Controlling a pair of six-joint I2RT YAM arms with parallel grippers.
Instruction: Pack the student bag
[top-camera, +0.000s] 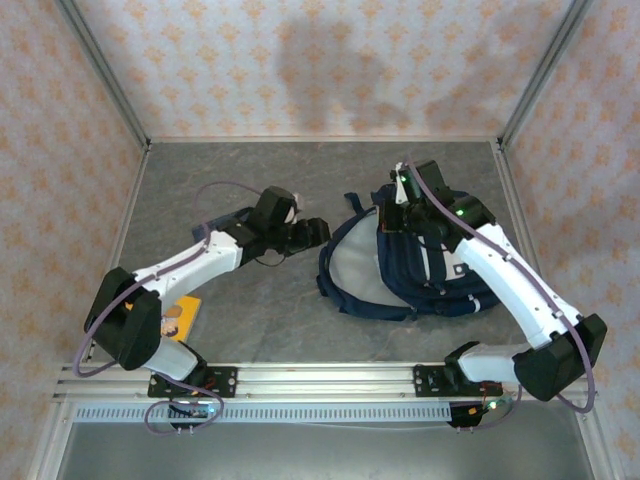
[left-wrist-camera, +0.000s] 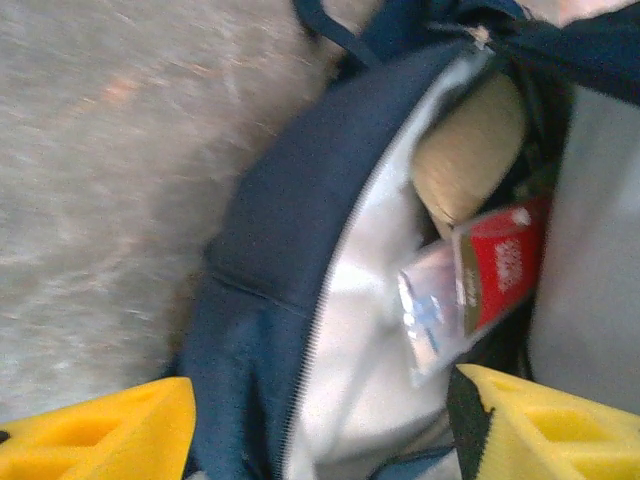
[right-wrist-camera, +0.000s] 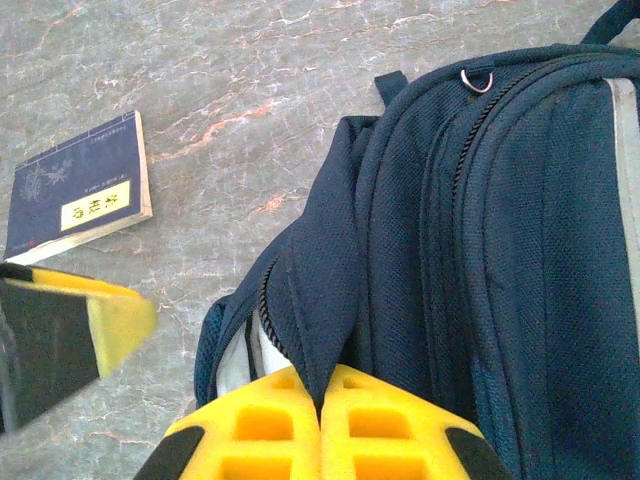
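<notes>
Book (right-wrist-camera: 80, 185) on table (right-wrist-camera: 250, 60) — apart from bag (right-wrist-camera: 500, 250)

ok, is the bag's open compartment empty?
No, the left wrist view shows a red packet and a tan item inside the student bag, in its open compartment.

arms (top-camera: 192, 262): white links, black joints | cables (top-camera: 228, 184): purple | pincer pads (right-wrist-camera: 280, 425): yellow, seemingly gridded

Grey table (top-camera: 250, 320) carries the student bag (top-camera: 400, 290) and a navy book (right-wrist-camera: 80, 190)
</notes>
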